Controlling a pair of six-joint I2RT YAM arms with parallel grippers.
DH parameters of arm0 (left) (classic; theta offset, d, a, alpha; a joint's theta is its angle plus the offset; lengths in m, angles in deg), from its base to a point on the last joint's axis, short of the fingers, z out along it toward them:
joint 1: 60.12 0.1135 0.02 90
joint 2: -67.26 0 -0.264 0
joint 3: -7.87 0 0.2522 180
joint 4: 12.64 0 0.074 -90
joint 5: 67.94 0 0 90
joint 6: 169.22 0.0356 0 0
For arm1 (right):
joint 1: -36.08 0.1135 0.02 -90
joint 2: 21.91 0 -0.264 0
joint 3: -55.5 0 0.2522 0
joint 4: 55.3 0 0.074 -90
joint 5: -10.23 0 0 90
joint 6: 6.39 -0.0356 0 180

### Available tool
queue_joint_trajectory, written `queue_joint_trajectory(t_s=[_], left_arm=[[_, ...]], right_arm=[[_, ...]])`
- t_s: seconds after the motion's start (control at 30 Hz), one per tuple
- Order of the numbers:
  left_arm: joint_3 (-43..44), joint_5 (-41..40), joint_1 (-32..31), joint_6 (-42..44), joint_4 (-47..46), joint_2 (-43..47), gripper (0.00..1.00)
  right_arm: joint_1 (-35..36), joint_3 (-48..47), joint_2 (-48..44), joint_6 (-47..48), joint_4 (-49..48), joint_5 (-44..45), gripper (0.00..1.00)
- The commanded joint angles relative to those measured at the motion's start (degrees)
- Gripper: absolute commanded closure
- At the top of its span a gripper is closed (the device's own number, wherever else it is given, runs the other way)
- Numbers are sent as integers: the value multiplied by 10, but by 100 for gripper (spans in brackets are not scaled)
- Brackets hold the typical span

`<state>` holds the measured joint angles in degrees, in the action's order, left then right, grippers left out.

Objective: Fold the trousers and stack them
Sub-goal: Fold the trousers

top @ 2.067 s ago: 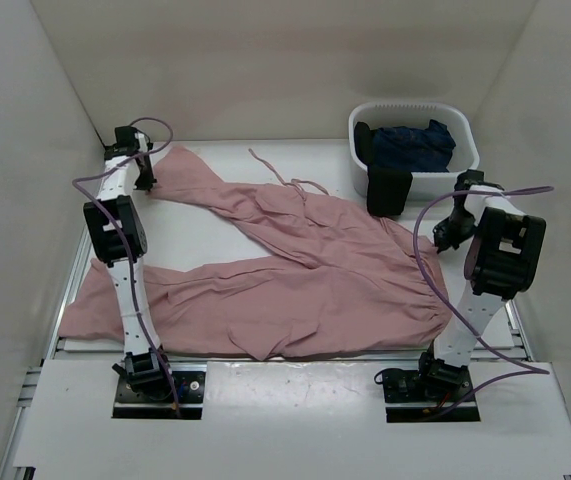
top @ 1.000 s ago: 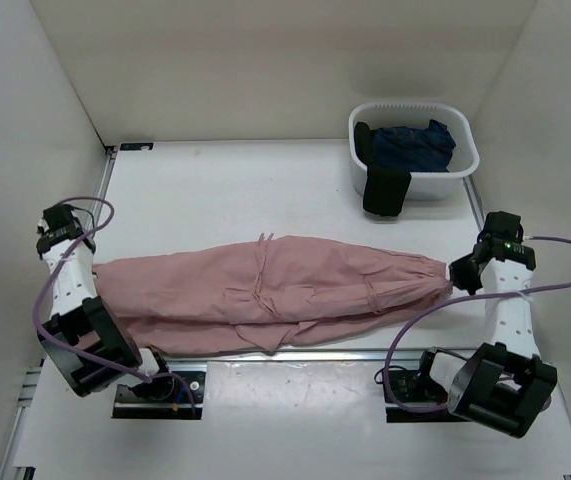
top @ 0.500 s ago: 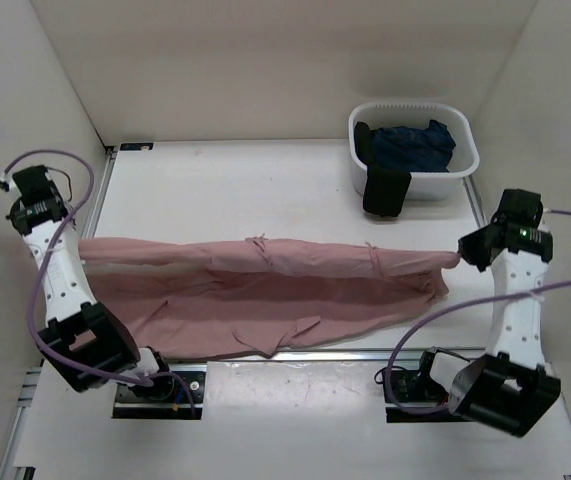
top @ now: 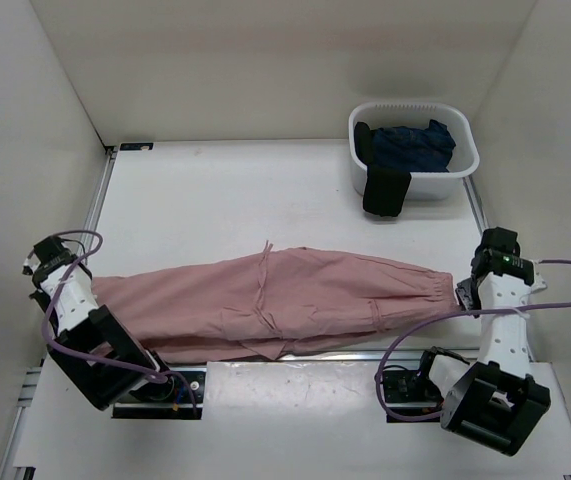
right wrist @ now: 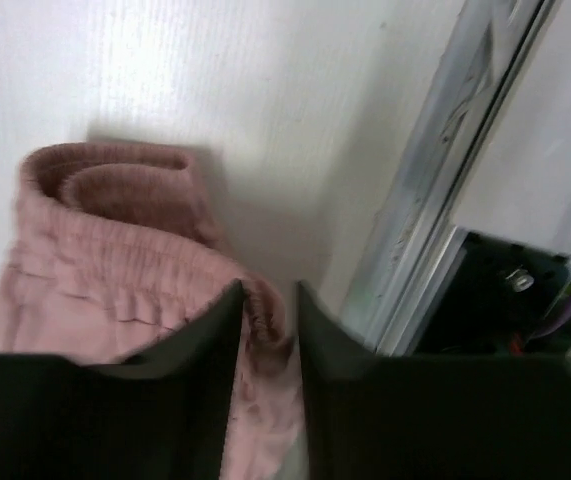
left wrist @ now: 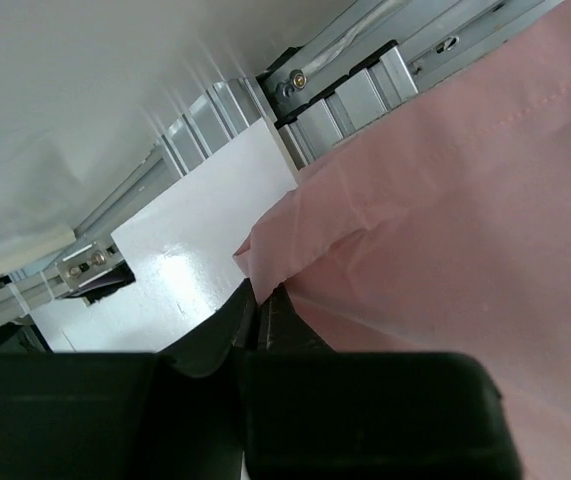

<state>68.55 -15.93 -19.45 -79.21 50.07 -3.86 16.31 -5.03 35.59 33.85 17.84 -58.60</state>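
The dusty-pink trousers [top: 265, 295] hang folded lengthwise in a long band over the near part of the table, waistband to the right and drawstring [top: 264, 262] across the middle. My left gripper [top: 87, 290] is at the band's left end. In the left wrist view it [left wrist: 258, 292] is shut on a corner of the leg fabric [left wrist: 445, 180]. My right gripper [top: 460, 290] is low at the right end. In the right wrist view its jaws [right wrist: 270, 292] stand slightly apart around the gathered waistband [right wrist: 115, 240], with a gap beside the cloth.
A white basket [top: 410, 105] at the back right holds a dark navy garment [top: 415, 145], with a black piece [top: 385, 192] hanging over its front wall. Enclosure walls stand close on both sides. A metal rail [right wrist: 435, 200] runs right beside my right gripper.
The trousers, stretched above the table half a second ago, have come lower and nearer the front edge. Both arms lowered. The right jaws have parted slightly; the left stays clamped.
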Motion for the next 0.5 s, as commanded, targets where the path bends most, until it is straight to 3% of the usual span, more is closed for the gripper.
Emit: queue_joint_trajectory(t_s=[0.0, 0.07, 0.1, 0.13, 0.2, 0.37, 0.47], left_arm=[[-20, -17, 13, 0, -24, 4, 86], [-42, -23, 20, 0, -29, 4, 77], [-49, -28, 27, 0, -37, 4, 52], [-49, -34, 28, 0, -37, -1, 43], [-39, -34, 28, 0, -37, -1, 29], [76, -39, 4, 0, -12, -6, 25], [161, 7, -47, 0, 39, -20, 25]], right_arm=[[-3, 18, 4, -10, -8, 62, 62], [-3, 31, 4, -16, -8, 63, 36], [-3, 31, 4, -16, -8, 63, 19], [-3, 31, 4, -16, -8, 63, 15], [-3, 7, 4, -5, -14, 63, 11], [37, -69, 16, 81, -49, 55, 9], [130, -113, 39, 94, -55, 75, 17]])
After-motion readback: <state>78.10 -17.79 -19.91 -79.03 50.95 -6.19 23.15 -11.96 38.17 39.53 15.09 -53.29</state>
